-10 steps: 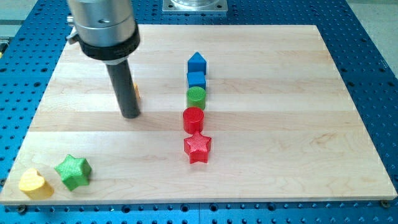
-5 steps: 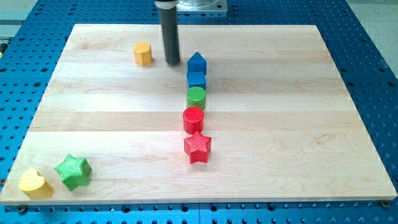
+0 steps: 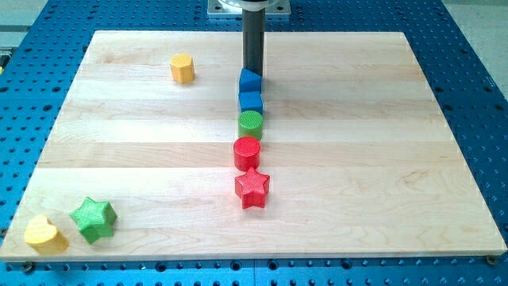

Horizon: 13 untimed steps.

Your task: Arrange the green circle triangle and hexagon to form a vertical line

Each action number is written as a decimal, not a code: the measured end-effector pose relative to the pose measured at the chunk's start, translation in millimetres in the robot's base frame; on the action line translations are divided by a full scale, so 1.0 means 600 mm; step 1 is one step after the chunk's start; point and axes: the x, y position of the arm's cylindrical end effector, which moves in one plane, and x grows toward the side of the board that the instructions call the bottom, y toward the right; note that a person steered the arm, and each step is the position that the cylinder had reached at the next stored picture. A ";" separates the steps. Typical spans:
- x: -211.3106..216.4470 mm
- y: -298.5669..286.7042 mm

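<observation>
My tip [image 3: 253, 72] stands at the view's top centre, right behind the blue triangle block [image 3: 251, 80], touching it or nearly so; its very end is partly hidden by that block. Below the triangle, a blue cube [image 3: 251, 101], the green circle [image 3: 250, 124], a red circle [image 3: 247, 152] and a red star [image 3: 252, 187] form a close column running down the view. The yellow hexagon [image 3: 182, 68] sits apart at the upper left, well to the left of my tip.
A green star [image 3: 94, 219] and a yellow heart [image 3: 44, 234] lie at the wooden board's bottom left corner [image 3: 24, 253]. A blue perforated table [image 3: 476, 95] surrounds the board.
My tip moved from the left middle up to the top, then right to behind the blue triangle. The yellow hexagon went from mid-left up to the upper left.
</observation>
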 end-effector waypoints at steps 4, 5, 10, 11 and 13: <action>-0.155 -0.042; -0.165 -0.181; -0.029 -0.174; -0.087 -0.182; -0.084 -0.144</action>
